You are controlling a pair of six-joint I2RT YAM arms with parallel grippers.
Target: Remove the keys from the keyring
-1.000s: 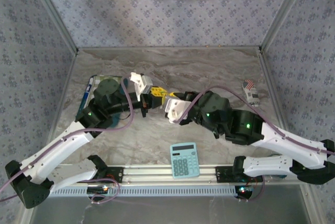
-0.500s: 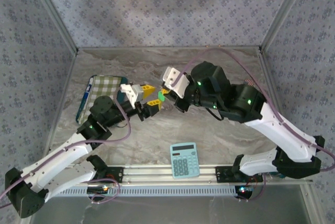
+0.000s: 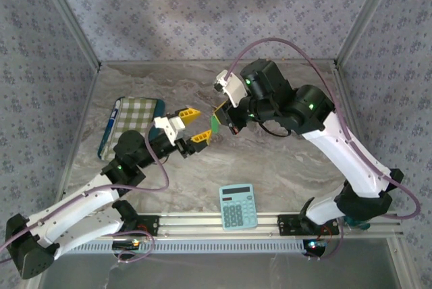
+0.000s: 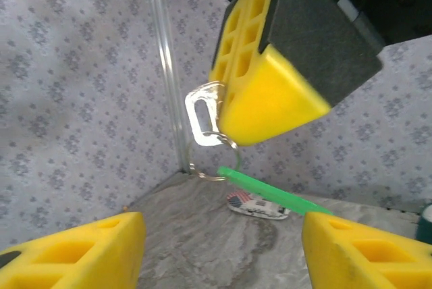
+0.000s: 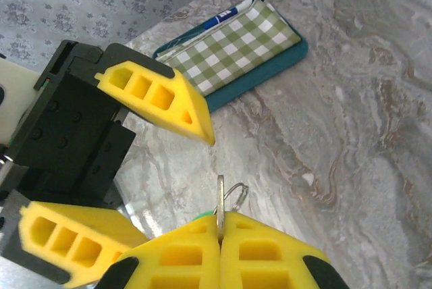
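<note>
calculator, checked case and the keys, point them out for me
calculator (image 3: 237, 206), top view, middle of its button face.
checked case (image 3: 136, 113), top view, middle of the checked cloth.
keys (image 4: 271, 192), left wrist view, middle of the green strip below the ring.

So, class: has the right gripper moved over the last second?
Yes. The right gripper has swung back toward the rear wall, its body now farther from the calculator, which stayed put.
</note>
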